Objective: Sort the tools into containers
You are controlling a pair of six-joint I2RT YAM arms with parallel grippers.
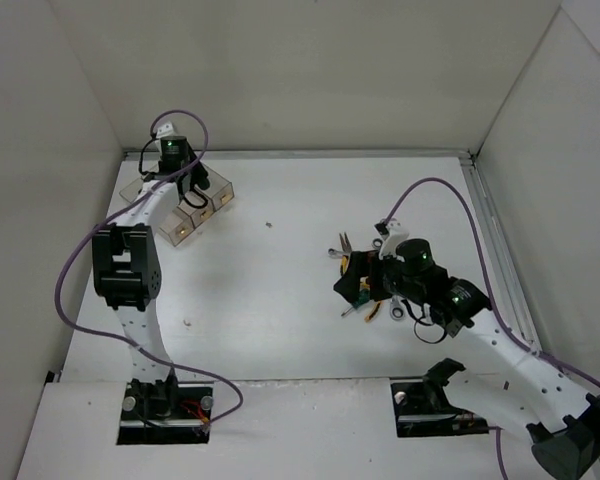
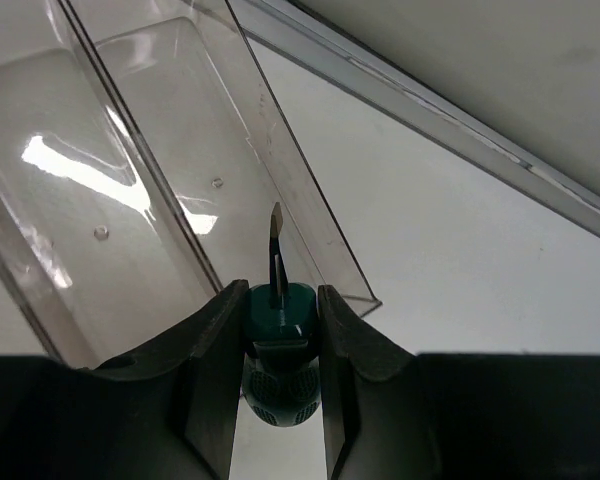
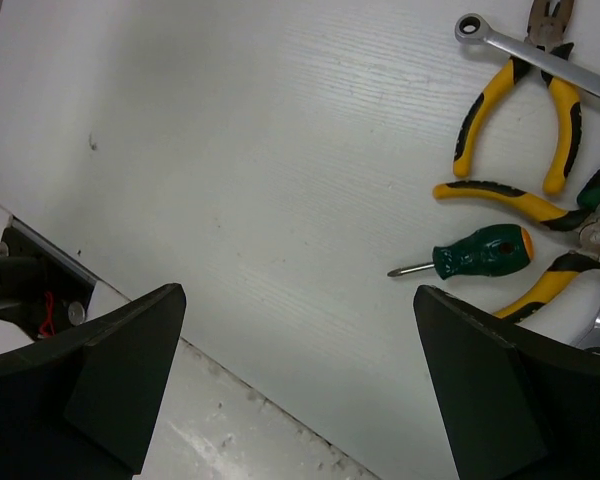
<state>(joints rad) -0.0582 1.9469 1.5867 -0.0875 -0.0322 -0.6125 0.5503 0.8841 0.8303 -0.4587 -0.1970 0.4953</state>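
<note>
My left gripper (image 2: 280,310) is shut on a stubby dark-green-handled screwdriver (image 2: 278,335), blade pointing forward over the wall of a clear plastic bin (image 2: 130,150). In the top view this gripper (image 1: 190,188) hangs over the row of clear bins (image 1: 184,228) at the back left. My right gripper (image 3: 300,340) is open and empty above bare table. To its right lie a green screwdriver (image 3: 485,252), yellow-handled pliers (image 3: 520,110), a second pair of pliers (image 3: 525,205) and a silver wrench (image 3: 540,55). In the top view my right gripper (image 1: 352,280) partly hides this tool pile (image 1: 380,305).
White walls enclose the table on the left, back and right. A metal rail (image 1: 495,250) runs along the right edge. Purple cables loop round both arms. The table's near edge (image 3: 230,380) and a base mount (image 3: 40,300) show below my right gripper.
</note>
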